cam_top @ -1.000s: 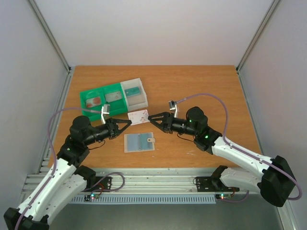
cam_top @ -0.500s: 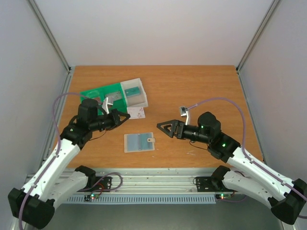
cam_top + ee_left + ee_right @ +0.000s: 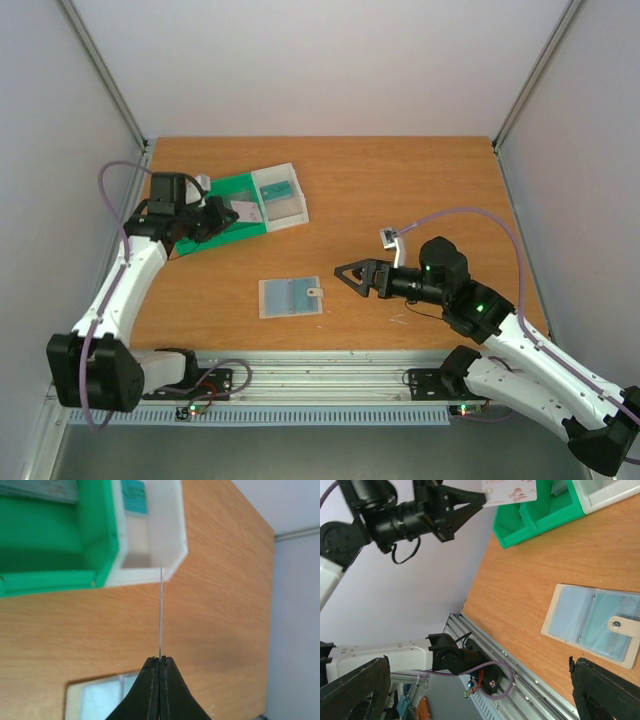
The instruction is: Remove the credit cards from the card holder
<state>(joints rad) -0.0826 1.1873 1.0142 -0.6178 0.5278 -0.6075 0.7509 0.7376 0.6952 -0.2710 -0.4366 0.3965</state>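
Step in hand: carrying a white card [image 3: 510, 491] with red print to the tray [image 3: 540, 517]; by my judgement the set-down comes next.
Left end effector [image 3: 160, 661]: closed flat on the near edge of that card, which shows only as a thin upright line in the left wrist view.
Right end effector [image 3: 347, 280]: spread wide with nothing in it, well above the table [image 3: 400, 180] at 3 o'clock of the card holder [image 3: 291, 297].
Card holder position: lying open and flat near the front edge of the table, well apart from the tray, which lies at 10 o'clock of it.
Doing it well: the card's far edge lines up with the wall between the green and white compartments, so letting go here risks it catching on the rim. Shift it toward 9 o'clock until it hangs wholly over one compartment. Lower it until its bottom edge is inside the walls, and only then part the fingers.
White compartment contents: one teal card [image 3: 134, 492] toward its 12 o'clock end.
Green compartments [image 3: 95, 530]: the arm and the held card cover much of them from above, so what they hold cannot be told for certain.
Card holder pockets: pale blue windows, white tab at 3 o'clock, and no card edge sticks out of them.
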